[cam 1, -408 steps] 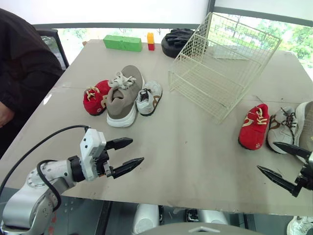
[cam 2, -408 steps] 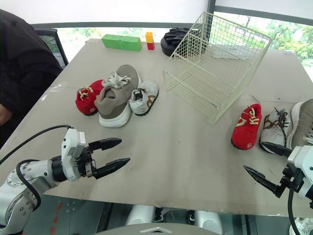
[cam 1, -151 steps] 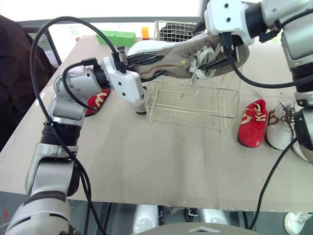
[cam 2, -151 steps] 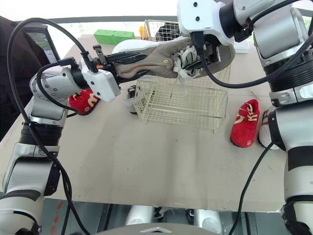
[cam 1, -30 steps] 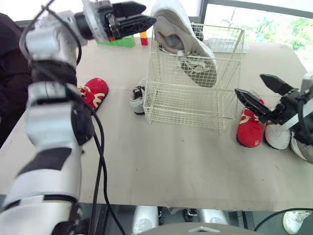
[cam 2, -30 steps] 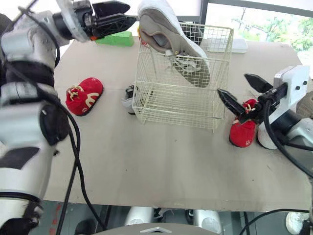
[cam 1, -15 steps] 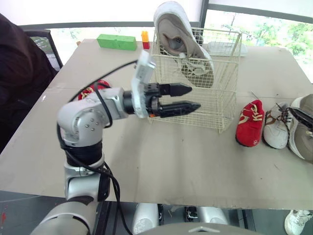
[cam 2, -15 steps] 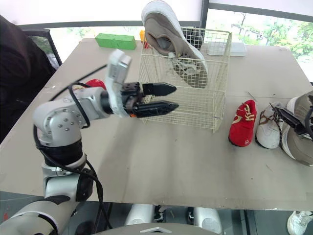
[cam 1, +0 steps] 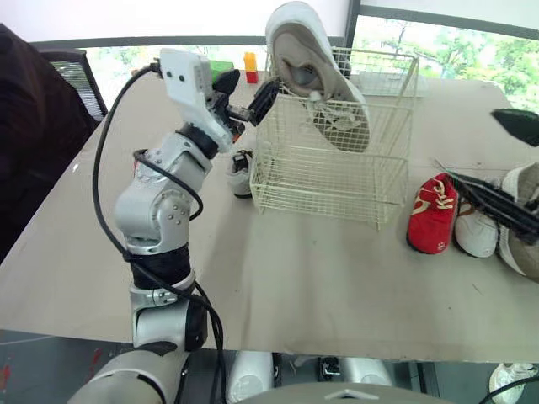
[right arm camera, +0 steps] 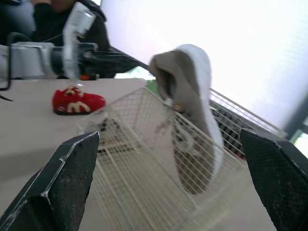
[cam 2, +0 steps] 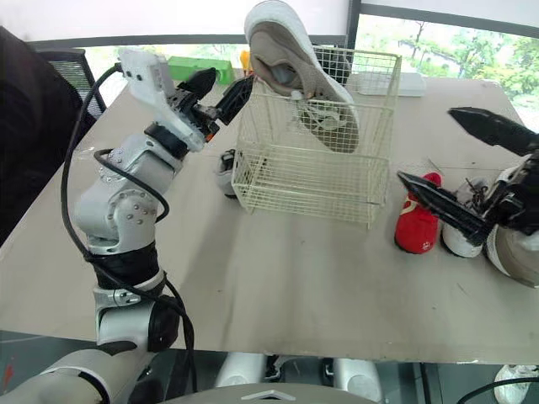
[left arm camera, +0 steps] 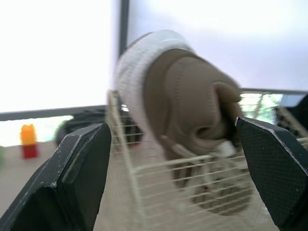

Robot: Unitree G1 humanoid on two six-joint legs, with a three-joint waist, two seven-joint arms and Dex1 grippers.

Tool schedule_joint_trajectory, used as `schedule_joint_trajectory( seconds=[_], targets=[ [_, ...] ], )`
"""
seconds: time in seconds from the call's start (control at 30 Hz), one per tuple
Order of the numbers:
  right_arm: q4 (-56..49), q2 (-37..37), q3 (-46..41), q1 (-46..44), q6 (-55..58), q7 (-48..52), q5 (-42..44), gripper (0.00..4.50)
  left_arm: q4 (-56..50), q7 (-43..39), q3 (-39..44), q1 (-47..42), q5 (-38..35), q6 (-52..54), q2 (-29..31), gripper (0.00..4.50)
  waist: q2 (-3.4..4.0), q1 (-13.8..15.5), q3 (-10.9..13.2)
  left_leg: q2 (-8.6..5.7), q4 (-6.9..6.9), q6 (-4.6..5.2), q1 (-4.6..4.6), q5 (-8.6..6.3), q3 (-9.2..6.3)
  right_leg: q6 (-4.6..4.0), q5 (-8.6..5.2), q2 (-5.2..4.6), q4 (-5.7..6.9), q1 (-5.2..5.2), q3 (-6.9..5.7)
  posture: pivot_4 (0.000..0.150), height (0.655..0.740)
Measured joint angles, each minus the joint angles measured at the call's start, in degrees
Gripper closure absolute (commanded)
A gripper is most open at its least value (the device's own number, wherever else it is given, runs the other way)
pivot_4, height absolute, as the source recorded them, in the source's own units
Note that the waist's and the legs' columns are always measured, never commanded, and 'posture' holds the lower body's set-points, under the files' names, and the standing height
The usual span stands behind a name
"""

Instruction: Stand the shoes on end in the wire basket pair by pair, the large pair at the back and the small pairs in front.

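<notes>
The wire basket [cam 1: 337, 160] stands upright mid-table. One large taupe shoe [cam 1: 316, 71] stands on end inside it, heel high above the rim and leaning on the back left corner. My left gripper [cam 1: 253, 82] is open just left of that heel, holding nothing; the left wrist view shows the heel [left arm camera: 187, 106] between the fingers, apart from them. My right gripper [cam 2: 425, 143] hangs open right of the basket, above a small red shoe [cam 1: 432, 212], a small white shoe [cam 1: 476, 229] and the other large taupe shoe [cam 1: 526, 227]. Left of the basket lies another small white shoe [cam 1: 238, 168]. A second small red shoe [right arm camera: 77, 101] lies further left.
A person in black [cam 1: 34, 126] sits at the table's left side by a chair. A green block [cam 2: 181, 66], a red and orange block [cam 1: 251, 67] and a black object lie at the far edge behind the basket. Bare tabletop [cam 1: 320, 278] stretches in front.
My left gripper rose from low in front of the basket to its upper left rim beside the shoe's heel. My right gripper swung back in from the right edge, open. The shoe stays put.
</notes>
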Motion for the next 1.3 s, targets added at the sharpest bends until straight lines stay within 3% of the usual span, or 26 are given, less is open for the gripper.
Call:
schedule_joint_trajectory(
  seconds=[0.33, 0.43, 0.5, 0.53, 0.73, 0.77, 0.9, 1.3],
  targets=[
    [-2.1, -0.1, 2.1, 0.3, -1.3, -5.3, 0.1, 0.0, 20.8, -5.0, -8.5, -8.0, 7.5, -15.7, -3.7, 0.05, -0.01, -0.1, 0.0, 0.04, -0.1, 0.04, -0.17, -0.02, -0.13, -0.16, 0.12, 0.07, -0.45, 0.0, -0.1, 0.15, 0.74],
    [-2.7, -0.1, 2.4, 0.2, -1.5, -7.2, 0.3, 0.0, 24.6, -4.8, -8.4, -9.1, 8.0, -19.6, -4.8, 0.75, -0.02, 0.1, 0.0, 0.04, -0.1, 0.04, -0.22, -0.02, -0.18, -0.15, 0.12, 0.07, -0.51, -0.01, -0.14, 0.15, 0.74],
    [-3.7, -1.2, 5.0, -2.1, -1.5, -10.4, 0.7, 0.0, 26.5, -4.2, -7.8, -10.0, 8.8, -22.3, -5.0, 1.57, -0.01, 0.0, 0.0, 0.03, -0.09, 0.04, -0.21, -0.02, -0.16, -0.13, 0.13, 0.05, -0.53, -0.01, -0.11, 0.15, 0.74],
    [-4.4, -1.8, 6.5, -3.5, -1.4, -12.1, 1.1, 0.0, 26.7, -4.1, -7.8, -10.4, 9.1, -23.7, -5.0, 1.65, -0.02, 0.1, 0.0, 0.03, -0.09, 0.04, -0.23, -0.02, -0.21, -0.1, 0.14, 0.05, -0.56, 0.0, -0.17, 0.15, 0.74],
    [-6.7, -3.5, 19.8, -14.6, -0.5, -25.3, 3.8, 0.0, 28.1, -2.1, -6.8, -11.0, 12.3, -32.1, -5.0, 4.25, -0.03, 0.1, 0.0, 0.03, -0.09, 0.05, -0.33, -0.02, -0.23, -0.09, 0.17, 0.04, -0.61, -0.06, -0.18, 0.15, 0.74],
    [-6.7, -3.5, 21.2, -15.7, -0.3, -26.6, 4.0, 0.0, 28.5, -2.0, -6.8, -11.4, 12.7, -32.7, -4.9, 4.49, -0.04, 0.1, 0.0, 0.03, -0.07, 0.05, -0.47, -0.02, -0.23, -0.09, 0.17, 0.04, -0.62, -0.16, -0.19, 0.15, 0.74],
    [-6.7, -3.2, 27.6, -21.1, 0.4, -31.9, 4.8, 0.0, 29.5, -2.1, -6.9, -14.2, 14.3, -34.3, -3.7, 4.49, -0.04, 0.1, 0.0, 0.05, 0.06, 0.05, -1.18, 0.0, -0.22, -0.08, 0.22, 0.04, -0.56, -0.82, -0.21, 0.15, 0.74],
    [-6.5, 2.5, 41.5, -33.2, 4.7, -43.5, 5.2, 0.0, 25.5, -2.2, -8.7, -16.3, 17.2, -36.6, -2.9, 4.49, -0.02, 0.1, 0.0, 0.05, 0.0, 0.04, -1.41, 0.0, -0.18, -0.08, 0.22, -0.02, -0.58, -1.09, -0.24, 0.15, 0.74]
  ],
)
